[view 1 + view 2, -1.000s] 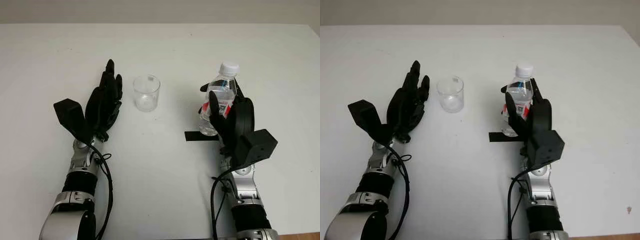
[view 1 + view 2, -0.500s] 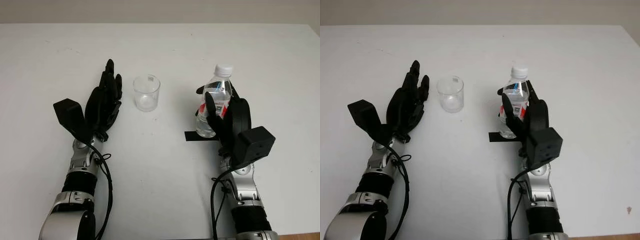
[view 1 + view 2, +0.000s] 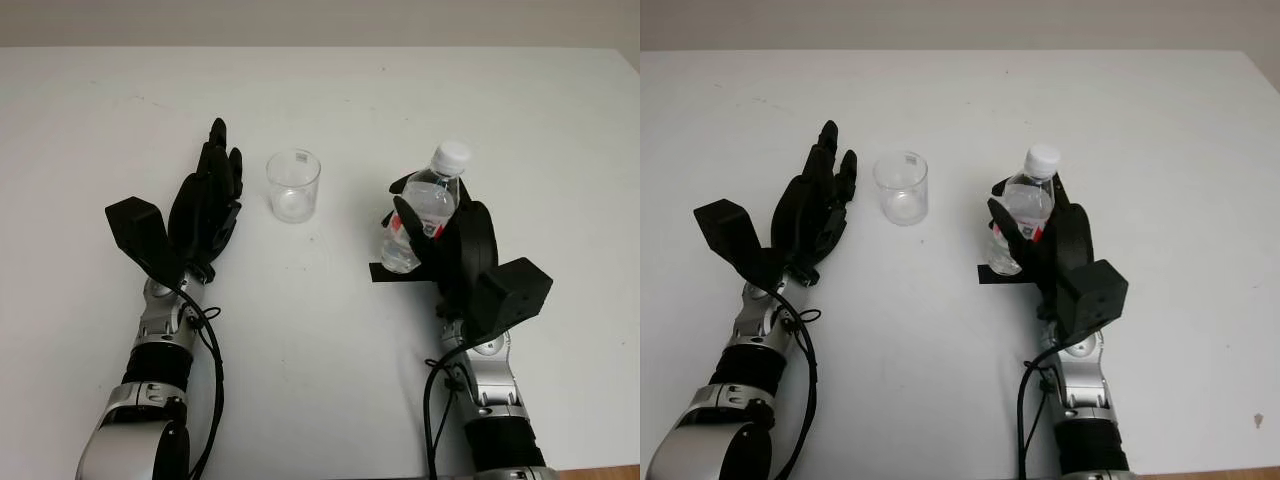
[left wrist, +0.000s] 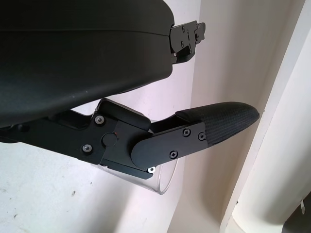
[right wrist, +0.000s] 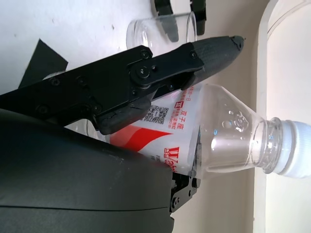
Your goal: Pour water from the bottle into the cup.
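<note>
With its white cap (image 3: 452,154) on, the bottle (image 3: 417,210) sits right of centre, leaning in the right hand (image 3: 455,245) clasped round it, the open left hand (image 3: 205,205) beside the cup (image 3: 293,186), so pouring could fail or it may slip.

Stereo head pair angled down over the table (image 3: 330,90); wrist cameras close against each robot hand
</note>
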{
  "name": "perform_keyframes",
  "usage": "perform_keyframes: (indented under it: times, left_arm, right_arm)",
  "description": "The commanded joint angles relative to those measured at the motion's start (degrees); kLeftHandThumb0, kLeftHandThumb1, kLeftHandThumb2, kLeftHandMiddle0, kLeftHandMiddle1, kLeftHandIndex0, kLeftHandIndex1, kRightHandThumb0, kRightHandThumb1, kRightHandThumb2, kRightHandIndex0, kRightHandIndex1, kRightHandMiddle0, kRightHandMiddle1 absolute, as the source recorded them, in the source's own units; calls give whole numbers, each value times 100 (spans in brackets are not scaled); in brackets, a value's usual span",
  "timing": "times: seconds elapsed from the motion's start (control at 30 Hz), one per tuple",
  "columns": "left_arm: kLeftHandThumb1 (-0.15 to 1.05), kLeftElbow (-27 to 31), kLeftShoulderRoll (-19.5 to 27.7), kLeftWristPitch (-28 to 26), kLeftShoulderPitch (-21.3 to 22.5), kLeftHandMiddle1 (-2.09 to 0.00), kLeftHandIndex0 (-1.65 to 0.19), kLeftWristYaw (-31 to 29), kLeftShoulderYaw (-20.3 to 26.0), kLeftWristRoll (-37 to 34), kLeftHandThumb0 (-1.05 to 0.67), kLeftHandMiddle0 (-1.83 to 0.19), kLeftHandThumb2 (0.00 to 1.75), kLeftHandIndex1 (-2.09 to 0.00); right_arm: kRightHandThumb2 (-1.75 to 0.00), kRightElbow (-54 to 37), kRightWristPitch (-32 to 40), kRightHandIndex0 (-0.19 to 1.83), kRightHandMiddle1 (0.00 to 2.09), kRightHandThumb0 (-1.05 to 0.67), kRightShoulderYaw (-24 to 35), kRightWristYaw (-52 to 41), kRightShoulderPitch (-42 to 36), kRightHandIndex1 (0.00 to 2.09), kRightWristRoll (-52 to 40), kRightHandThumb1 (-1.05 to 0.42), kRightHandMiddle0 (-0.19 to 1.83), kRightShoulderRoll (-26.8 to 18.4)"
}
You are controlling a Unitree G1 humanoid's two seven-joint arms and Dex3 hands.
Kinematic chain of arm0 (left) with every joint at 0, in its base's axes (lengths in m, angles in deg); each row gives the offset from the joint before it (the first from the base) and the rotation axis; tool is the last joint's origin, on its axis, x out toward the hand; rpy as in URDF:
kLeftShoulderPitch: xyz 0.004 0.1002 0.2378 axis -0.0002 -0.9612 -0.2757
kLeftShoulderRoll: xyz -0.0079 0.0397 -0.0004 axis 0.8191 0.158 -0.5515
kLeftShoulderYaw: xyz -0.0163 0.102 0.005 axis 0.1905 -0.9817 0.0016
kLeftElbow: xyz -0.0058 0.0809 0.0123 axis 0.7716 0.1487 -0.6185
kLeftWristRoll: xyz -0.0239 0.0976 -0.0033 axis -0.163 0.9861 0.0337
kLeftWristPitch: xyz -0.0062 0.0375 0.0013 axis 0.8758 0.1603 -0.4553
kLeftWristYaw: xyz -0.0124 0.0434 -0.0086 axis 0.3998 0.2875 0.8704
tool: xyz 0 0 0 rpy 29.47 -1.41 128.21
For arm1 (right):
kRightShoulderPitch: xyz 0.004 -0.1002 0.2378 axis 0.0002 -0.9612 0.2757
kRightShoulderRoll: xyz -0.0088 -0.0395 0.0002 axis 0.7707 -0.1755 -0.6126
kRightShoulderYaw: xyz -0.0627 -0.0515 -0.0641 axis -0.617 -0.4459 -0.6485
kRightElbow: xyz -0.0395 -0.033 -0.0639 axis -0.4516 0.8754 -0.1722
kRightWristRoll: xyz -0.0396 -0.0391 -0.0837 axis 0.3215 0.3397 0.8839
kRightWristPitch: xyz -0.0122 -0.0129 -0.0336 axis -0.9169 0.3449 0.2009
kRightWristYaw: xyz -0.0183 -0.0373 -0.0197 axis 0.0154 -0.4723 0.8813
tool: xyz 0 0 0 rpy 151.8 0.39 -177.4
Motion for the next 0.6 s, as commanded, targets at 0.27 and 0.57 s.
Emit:
perform_keyframes:
  times: [0.27, 0.57]
  left_arm:
    - [105, -144, 59, -56, -51, 0, 19, -40, -5, 20, -85, 19, 73, 0]
    - [105, -282, 57, 0, 41, 0, 19, -97, 13, 10, -85, 19, 71, 0]
  right_arm:
    - [-5, -213, 67, -6, 182, -63, 6, -249, -531, 111, -133, -103, 8, -72]
    - [-5, -989, 846, -8, 59, -75, -83, -592, -858, 26, 60, -96, -15, -561]
